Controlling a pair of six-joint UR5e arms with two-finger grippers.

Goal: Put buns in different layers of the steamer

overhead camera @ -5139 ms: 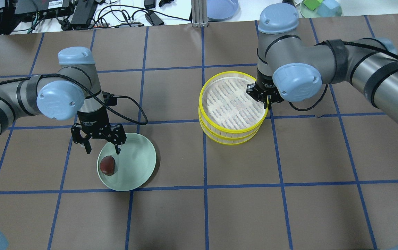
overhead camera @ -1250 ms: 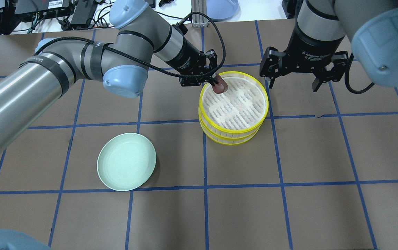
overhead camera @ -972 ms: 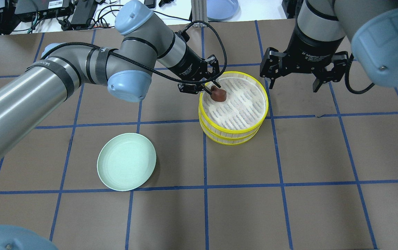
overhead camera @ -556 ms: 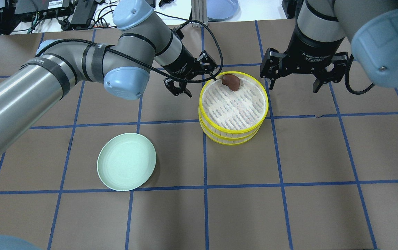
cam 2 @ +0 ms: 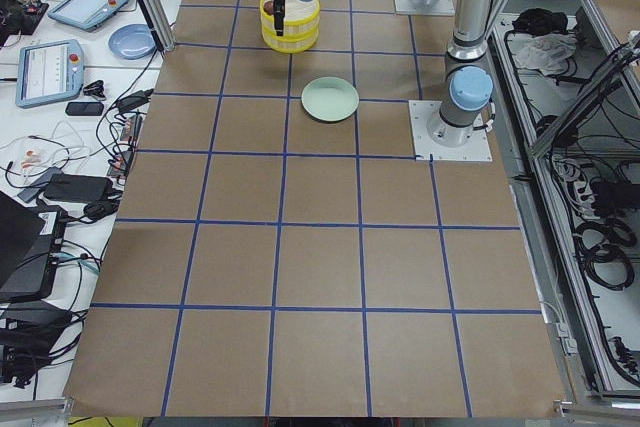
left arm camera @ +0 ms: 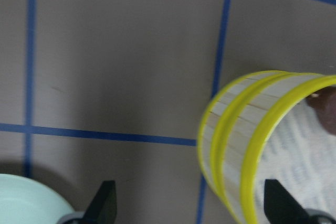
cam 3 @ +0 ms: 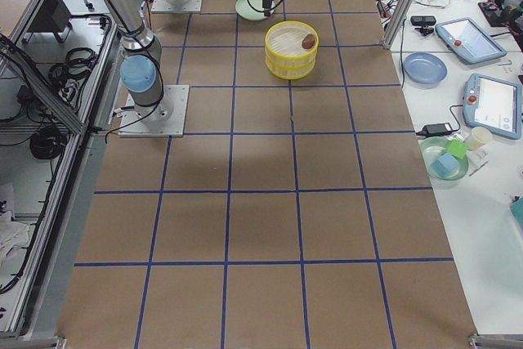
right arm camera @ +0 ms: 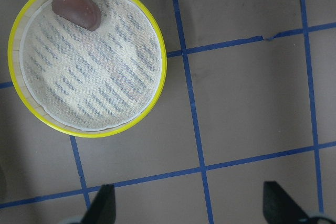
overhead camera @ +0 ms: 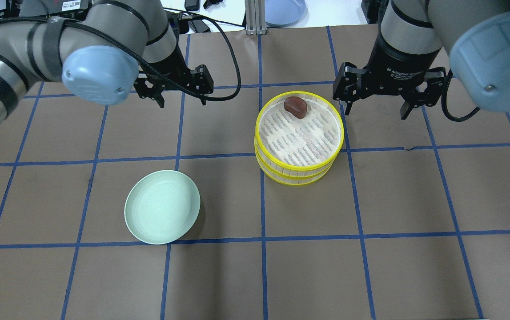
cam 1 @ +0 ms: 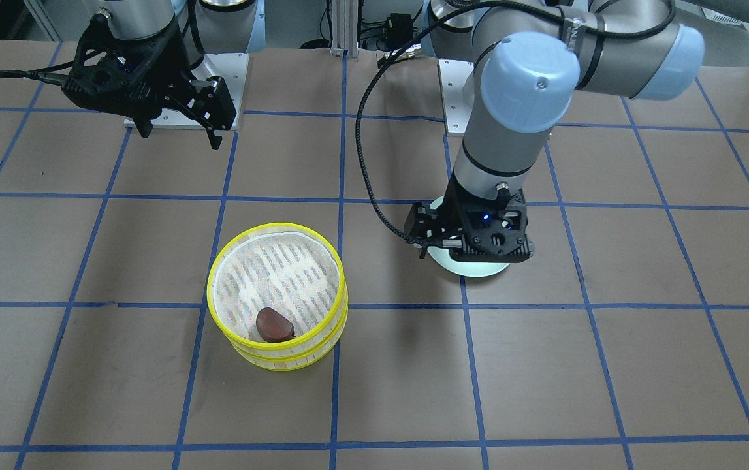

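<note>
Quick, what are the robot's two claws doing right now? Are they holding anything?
Left gripper: open, holding nothing.
Right gripper: open, holding nothing.

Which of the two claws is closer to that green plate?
Left. The left gripper hangs above the table near the plate's far edge; the right gripper is on the far side of the steamer.

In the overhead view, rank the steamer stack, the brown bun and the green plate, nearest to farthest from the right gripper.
1. Steamer stack: its rim is just left of the right gripper.
2. Brown bun: on top, at the stack's far-left rim.
3. Green plate: far off to the left, nearer the robot.
</note>
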